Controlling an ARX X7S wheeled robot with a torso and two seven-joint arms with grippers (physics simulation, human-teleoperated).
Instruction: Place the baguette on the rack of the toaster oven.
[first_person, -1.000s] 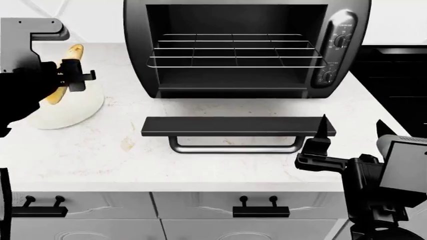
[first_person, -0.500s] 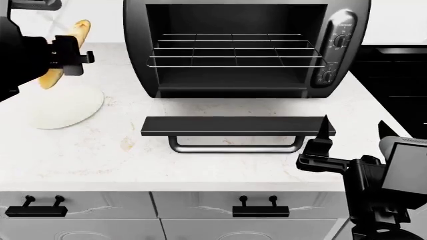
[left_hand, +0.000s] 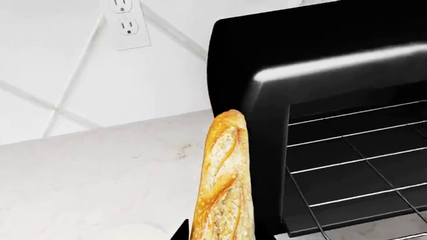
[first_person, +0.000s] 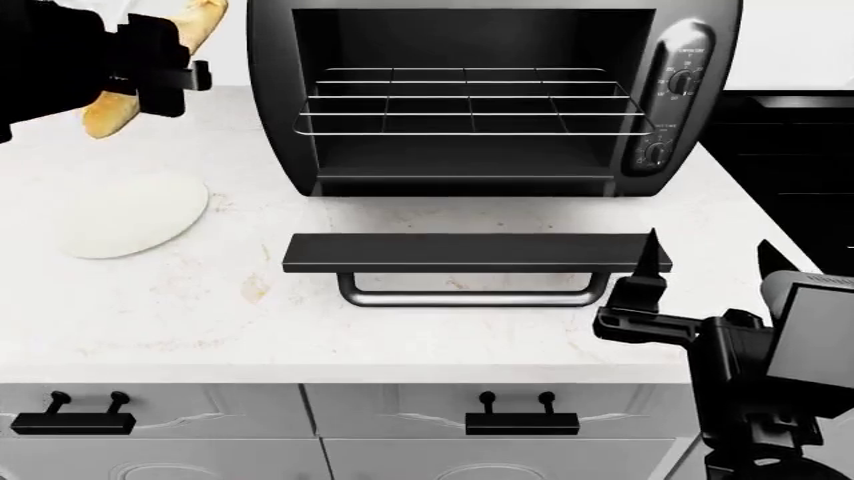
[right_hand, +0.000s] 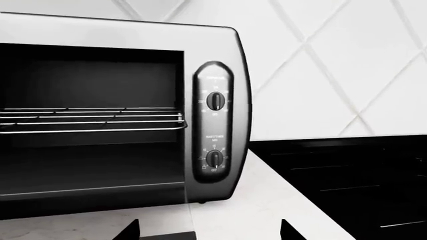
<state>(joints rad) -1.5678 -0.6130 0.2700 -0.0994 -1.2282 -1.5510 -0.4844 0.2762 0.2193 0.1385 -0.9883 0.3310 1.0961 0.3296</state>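
Note:
The golden baguette (first_person: 107, 113) hangs in the air at the far left, above the counter, with my left gripper (first_person: 150, 72) shut around its middle. In the left wrist view the baguette (left_hand: 223, 175) stands up between the black fingertips, its tip just beside the toaster oven (left_hand: 313, 85) and level with the wire rack (left_hand: 360, 165). The black toaster oven (first_person: 494, 90) has its door (first_person: 474, 252) dropped open, and the silver rack (first_person: 467, 100) spans the cavity with nothing on it. My right gripper (first_person: 707, 250) stands open near the door's right end, holding nothing.
A round white plate (first_person: 131, 215) lies bare on the counter at the left, below the baguette. Two knobs (right_hand: 215, 100) sit on the oven's right panel. A black cooktop (right_hand: 347, 175) lies to the right of the oven. A wall outlet (left_hand: 123, 22) is behind.
My left gripper has lifted the baguette off the plate and carried it up and rightward toward the oven. The right arm has barely moved.

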